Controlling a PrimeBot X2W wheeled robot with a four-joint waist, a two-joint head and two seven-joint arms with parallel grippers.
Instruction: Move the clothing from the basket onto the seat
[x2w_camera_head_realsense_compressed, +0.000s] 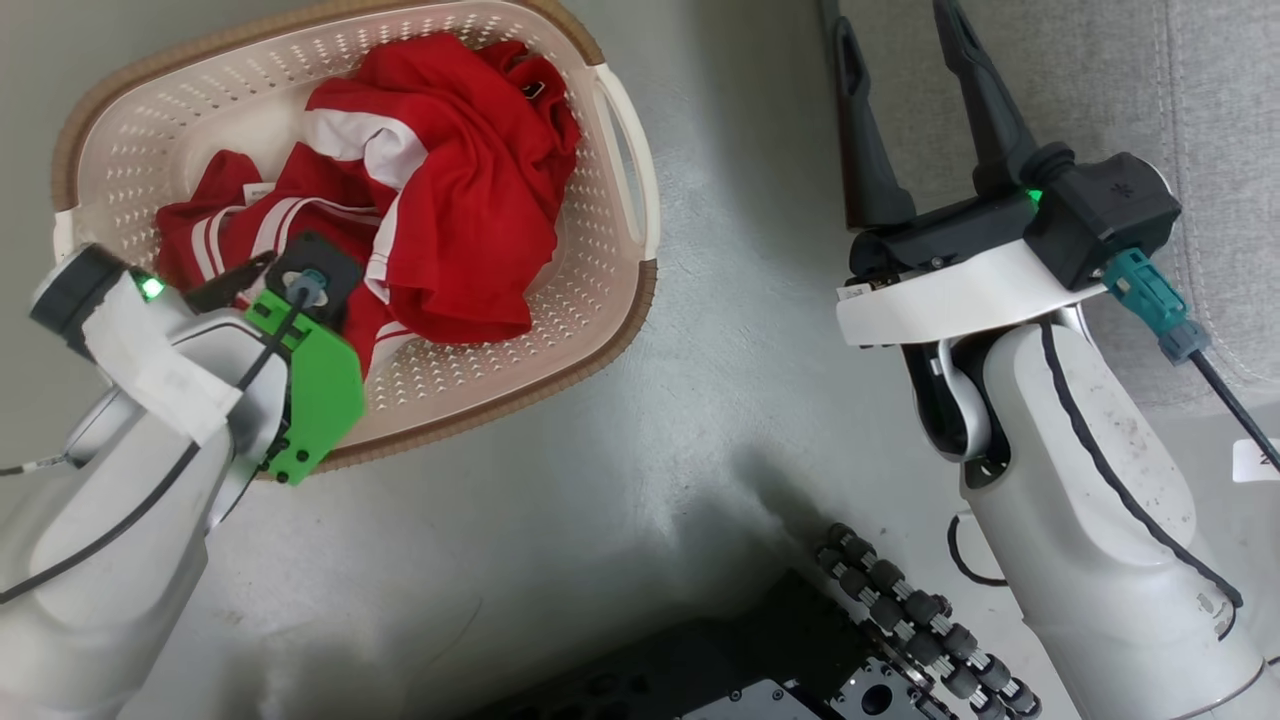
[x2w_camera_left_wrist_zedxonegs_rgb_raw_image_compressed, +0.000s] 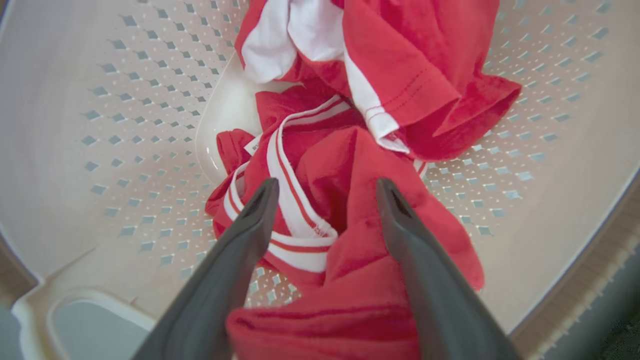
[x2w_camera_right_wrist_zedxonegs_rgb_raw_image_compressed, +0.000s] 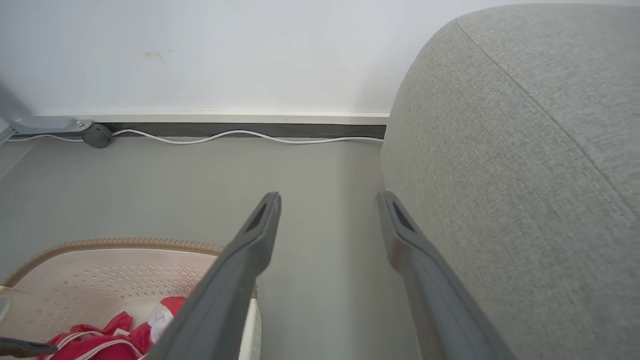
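Jaws wide: left amid clothing (x2w_camera_left_wrist_zedxonegs_rgb_raw_image_compressed: 350, 165) within basket (x2w_camera_left_wrist_zedxonegs_rgb_raw_image_compressed: 100, 100) rim, right by seat (x2w_camera_right_wrist_zedxonegs_rgb_raw_image_compressed: 525, 175) edge.

One cream-white perforated plastic laundry basket (x2w_camera_head_realsense_compressed: 600, 300) with a brown woven-look rim, just the one on the floor. Inside it the count is two soft fabric garments: one bright red garment (x2w_camera_head_realsense_compressed: 480, 210) with white panels to the right, one red garment with thin white stripes (x2w_camera_head_realsense_compressed: 240, 225) to the left. One large light-grey fabric sofa (x2w_camera_right_wrist_zedxonegs_rgb_raw_image_compressed: 525, 175) at the far right. Two grippers: the left gripper (x2w_camera_left_wrist_zedxonegs_rgb_raw_image_compressed: 325, 187) and the right gripper (x2w_camera_right_wrist_zedxonegs_rgb_raw_image_compressed: 327, 200), each with two long dark fingers, four in all. Two small green lights (x2w_camera_head_realsense_compressed: 150, 288), one per wrist. One thin white cable (x2w_camera_right_wrist_zedxonegs_rgb_raw_image_compressed: 240, 133) runs along the far wall.
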